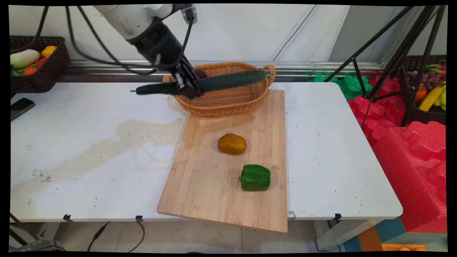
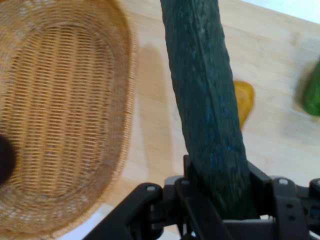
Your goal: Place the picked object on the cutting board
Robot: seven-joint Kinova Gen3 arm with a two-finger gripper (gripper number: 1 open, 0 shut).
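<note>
A long dark green cucumber [image 1: 228, 80] hangs level in the air over the wicker basket [image 1: 228, 101] at the back of the table, with my gripper [image 1: 188, 86] shut on it near its left half. In the hand view the cucumber [image 2: 207, 110] runs up from between the fingers, with the basket [image 2: 55, 115] to the left and below it. A dark purple thing [image 1: 200, 74] lies inside the basket, partly hidden by the gripper. On the wooden cutting board [image 1: 210, 185] lie a brownish-yellow potato [image 1: 232, 144] and a green bell pepper [image 1: 255, 177].
A dark basket of produce [image 1: 53, 67] stands at the back left, and a black phone [image 1: 20, 107] lies at the table's left edge. Tripod legs [image 1: 389, 67], red foam [image 1: 410, 142] and another produce basket [image 1: 428, 114] stand to the right of the table.
</note>
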